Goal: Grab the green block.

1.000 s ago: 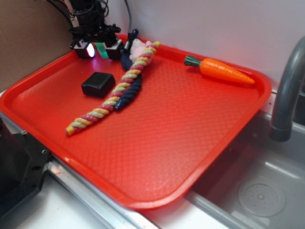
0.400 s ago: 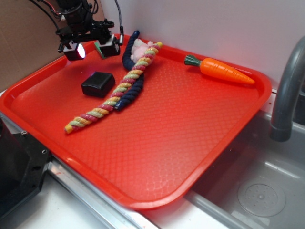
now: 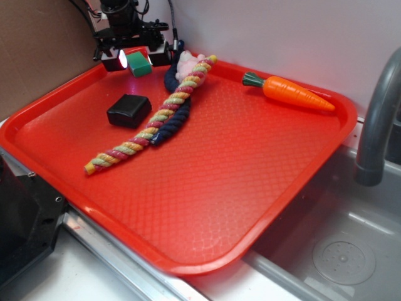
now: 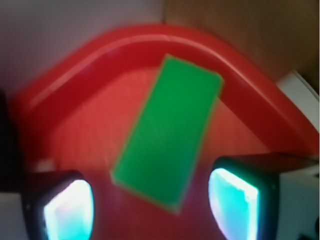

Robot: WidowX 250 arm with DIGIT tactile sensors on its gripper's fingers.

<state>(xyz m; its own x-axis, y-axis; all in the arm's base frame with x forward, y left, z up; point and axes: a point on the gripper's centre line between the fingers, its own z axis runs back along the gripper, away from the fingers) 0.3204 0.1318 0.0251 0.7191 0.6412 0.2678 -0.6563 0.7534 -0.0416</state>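
Observation:
The green block (image 3: 139,64) is small and flat and lies on the red tray (image 3: 250,188) in its far left corner. In the wrist view the green block (image 4: 170,130) lies slanted on the tray floor, close to the curved rim. My gripper (image 3: 141,60) is over it, with one finger on each side. In the wrist view the gripper (image 4: 150,207) is open: both lit pads (image 4: 67,210) stand apart from the block, with red tray showing in the gaps.
A glossy black block (image 3: 128,110) lies in front of the gripper. A striped rope toy (image 3: 153,122) and a dark blue rope (image 3: 172,116) run diagonally beside it. A toy carrot (image 3: 291,93) lies at the back right. A cardboard wall (image 3: 37,50) stands left, and a sink faucet (image 3: 379,119) right.
The gripper moved left and up, then came back right. It now stands astride the green block, and more of the block's top shows between the fingers.

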